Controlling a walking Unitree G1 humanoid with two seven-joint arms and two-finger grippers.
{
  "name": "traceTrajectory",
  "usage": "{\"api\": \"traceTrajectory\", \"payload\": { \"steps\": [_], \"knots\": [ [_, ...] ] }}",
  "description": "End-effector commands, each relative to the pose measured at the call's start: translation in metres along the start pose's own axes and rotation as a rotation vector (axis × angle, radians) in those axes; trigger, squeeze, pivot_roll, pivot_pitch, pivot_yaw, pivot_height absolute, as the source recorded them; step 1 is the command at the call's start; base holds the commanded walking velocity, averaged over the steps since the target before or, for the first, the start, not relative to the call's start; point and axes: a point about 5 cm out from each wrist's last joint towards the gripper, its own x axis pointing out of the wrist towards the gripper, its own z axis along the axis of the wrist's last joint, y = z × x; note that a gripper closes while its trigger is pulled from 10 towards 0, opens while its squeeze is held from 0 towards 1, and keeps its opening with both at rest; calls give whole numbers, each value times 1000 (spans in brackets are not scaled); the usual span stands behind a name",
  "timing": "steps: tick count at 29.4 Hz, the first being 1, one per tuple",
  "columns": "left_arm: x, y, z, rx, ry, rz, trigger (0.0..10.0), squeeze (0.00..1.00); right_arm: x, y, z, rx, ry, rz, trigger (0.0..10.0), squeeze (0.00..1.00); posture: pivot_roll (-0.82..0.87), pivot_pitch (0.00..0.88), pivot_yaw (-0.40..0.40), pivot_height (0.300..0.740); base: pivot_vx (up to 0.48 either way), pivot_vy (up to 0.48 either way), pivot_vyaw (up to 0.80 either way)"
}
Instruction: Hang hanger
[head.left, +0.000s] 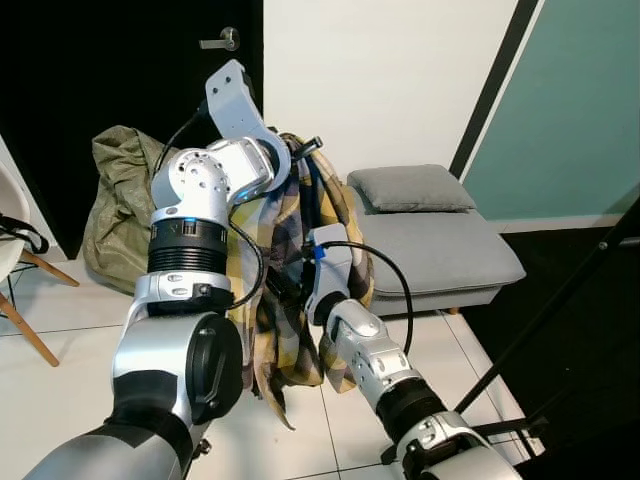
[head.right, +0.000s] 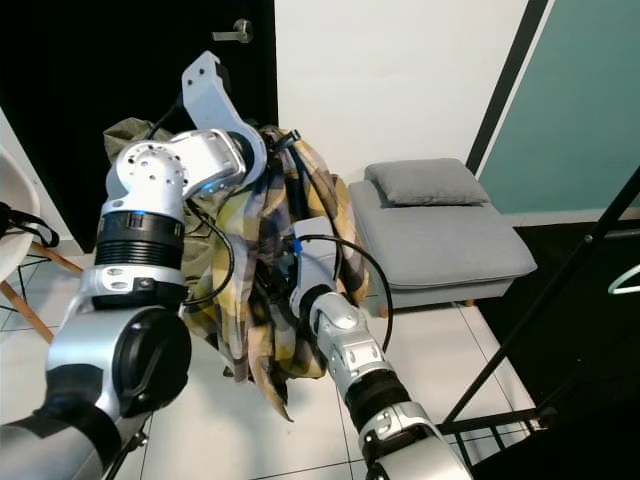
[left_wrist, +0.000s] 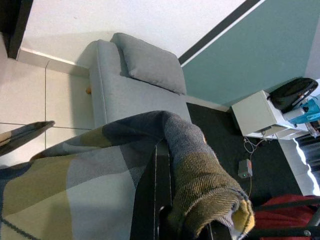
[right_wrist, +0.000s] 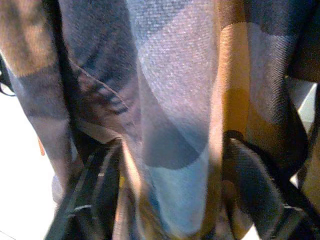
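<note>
While left gripper (left_wrist: 165, 220) clamps plaid shirt (head.left: 285, 250), right gripper's (right_wrist: 175, 200) spread fingers (right_wrist: 255, 195) straddle it.

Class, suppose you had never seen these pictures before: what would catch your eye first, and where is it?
First, the plaid shirt in yellow, grey and dark blue, hanging mid-air in front of the robot. The raised left claw holds it up at the top, while the right claw reaches into the fabric lower down, fingers spread around a fold. Behind stands a grey daybed with a cushion against the white wall.
</note>
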Motion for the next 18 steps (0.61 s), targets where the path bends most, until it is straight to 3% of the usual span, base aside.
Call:
{"api": "traceTrajectory", "payload": {
  "steps": [1, 18],
  "knots": [
    [-6, -13, 8, -2, -26, -45, 0, 0, 0, 1, -1, 15, -4, 8, 0, 0, 80, 172, -55, 740, 0, 0, 0],
    [-9, -15, 5, -4, -20, -46, 0, 0, -1, -5, -2, 53, -16, 16, 0, 0, 81, 157, -53, 740, 0, 0, 0]
  ]
}}
